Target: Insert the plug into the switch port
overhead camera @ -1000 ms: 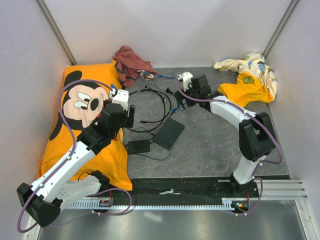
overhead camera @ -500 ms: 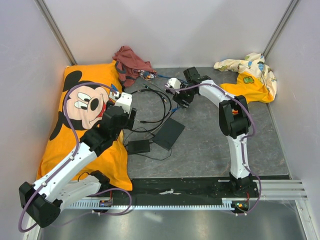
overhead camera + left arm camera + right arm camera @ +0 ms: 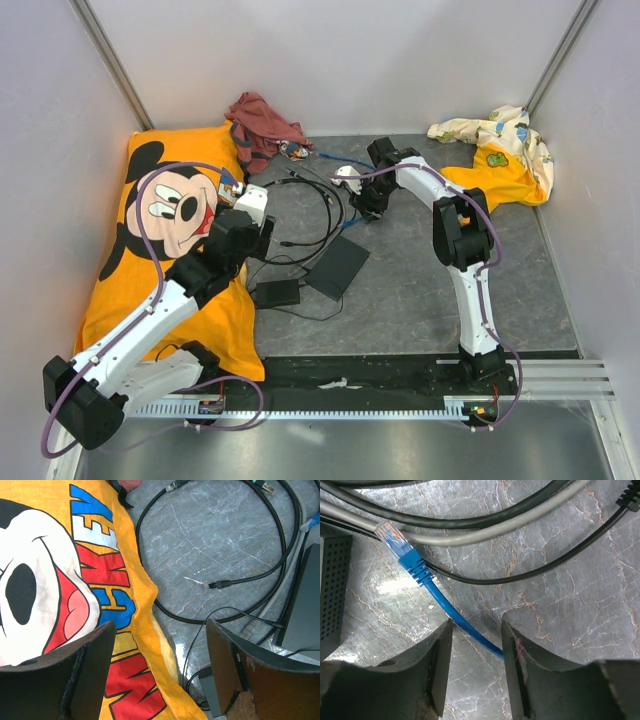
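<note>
Pickup stage, by the looks of it: the plug isn't gripped yet and nothing's been pushed into the switch.

Top view: the right gripper (image 3: 360, 203) is seen reached far out over the cables (image 3: 322, 205) in the middle of the surface (image 3: 430, 290), with the blue cable (image 3: 346, 222) just beside it. The switch (image 3: 337, 267) is laid flat nearer the bases, with the brick (image 3: 276, 293) just to its left. The left gripper (image 3: 262, 236) is held at the edge of the pillow (image 3: 165, 215), near the brick. Jaw state can't be told from up here.

Left wrist view: the left gripper (image 3: 157, 672) is spread wide with nothing held. Only the pillow edge and loose cables are seen under it, and a bit of the switch (image 3: 306, 600) is caught at the right edge.

Right wrist view: the plug (image 3: 395, 536), a clear tip on a blue boot, is lying on the surface near the switch (image 3: 332, 590), not in any port. The right gripper (image 3: 476, 665) is set partly apart, straddling the blue cable (image 3: 470, 630) a little behind the plug. A gap can be seen, so no pinch is made yet.

Next, the jaws would need to be brought together on the cable, then the plug lifted, lined up with a port and pushed in. The ports can't be made out here, so alignment can't be judged. The switch may need to be steadied by the left gripper.
</note>
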You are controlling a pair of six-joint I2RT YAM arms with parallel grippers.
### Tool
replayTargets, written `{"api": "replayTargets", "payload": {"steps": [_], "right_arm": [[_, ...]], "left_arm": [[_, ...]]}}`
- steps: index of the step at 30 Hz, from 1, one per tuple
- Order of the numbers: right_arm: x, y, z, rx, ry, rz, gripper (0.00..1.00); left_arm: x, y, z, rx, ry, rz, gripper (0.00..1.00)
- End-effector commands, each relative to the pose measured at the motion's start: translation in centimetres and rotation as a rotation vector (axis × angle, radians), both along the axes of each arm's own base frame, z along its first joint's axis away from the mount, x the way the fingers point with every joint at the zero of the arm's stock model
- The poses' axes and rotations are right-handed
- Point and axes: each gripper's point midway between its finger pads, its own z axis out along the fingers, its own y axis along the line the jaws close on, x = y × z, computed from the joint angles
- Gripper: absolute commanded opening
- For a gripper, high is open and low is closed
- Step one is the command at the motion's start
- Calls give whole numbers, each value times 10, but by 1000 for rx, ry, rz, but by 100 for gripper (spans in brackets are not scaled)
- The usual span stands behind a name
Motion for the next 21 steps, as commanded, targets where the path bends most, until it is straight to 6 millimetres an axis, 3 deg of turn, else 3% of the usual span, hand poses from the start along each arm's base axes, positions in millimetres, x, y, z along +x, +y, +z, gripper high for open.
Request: {"api": "replayTargets", "payload": {"steps": [1, 5, 9, 12, 13, 14, 17, 21], "right_arm": [[-16, 13, -1, 71, 68, 67, 48], [-22, 16, -5, 82, 90, 88, 43], [-25, 17, -6, 94, 109, 94, 29], [-30, 17, -1, 96, 120, 98, 12], [-32, 16, 0, 95, 123, 100, 0], [-34, 14, 2, 89, 123, 99, 0], [-36, 11, 23, 81, 91, 87, 0], [-38, 5, 76, 96, -13, 36, 0]], "left_arm": [[7, 1, 8, 6, -40, 2, 79], [6, 0, 8, -1, -39, -3, 79], [6, -1, 9, -4, -39, -5, 79], [5, -2, 10, -12, -40, -11, 79], [5, -2, 11, -16, -42, -12, 79], [5, -3, 11, -17, -43, -14, 79], [4, -3, 13, -28, -46, -16, 78], [0, -5, 23, -65, -65, -26, 78]]}}
